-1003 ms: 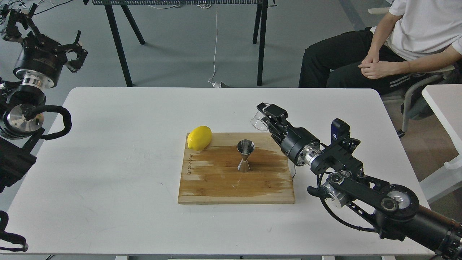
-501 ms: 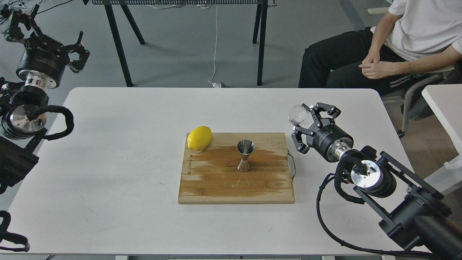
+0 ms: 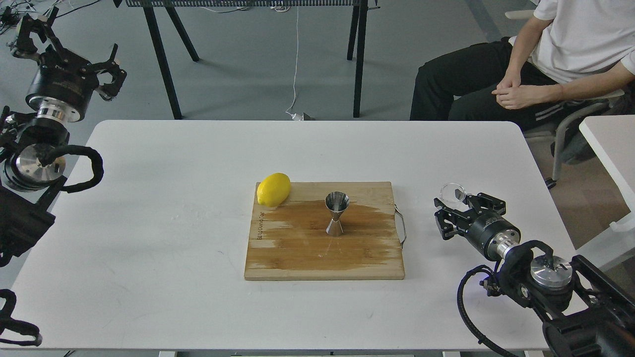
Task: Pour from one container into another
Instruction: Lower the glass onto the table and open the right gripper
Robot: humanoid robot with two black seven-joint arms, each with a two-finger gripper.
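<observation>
The small clear glass cup (image 3: 453, 192) is upright, low over the table to the right of the wooden board (image 3: 297, 258). My right gripper (image 3: 459, 204) reaches it from the lower right, its fingers closed around the cup's base. The steel hourglass jigger (image 3: 336, 214) stands upright on the board's middle, amid a dark wet stain, well left of the cup. Far off at the upper left, beyond the table's corner, my left gripper (image 3: 69, 47) hangs open and holds nothing.
A yellow lemon (image 3: 273, 189) lies on the board's back left corner. A wire handle (image 3: 401, 225) sticks out of the board's right side. A seated person (image 3: 545, 59) is behind the table at the back right. Another table's edge (image 3: 607, 148) is at right.
My right arm swung the cup away from above the board's back right corner, turned it upright, and carried it right and down to the table beside the board. The left arm barely shifted.
</observation>
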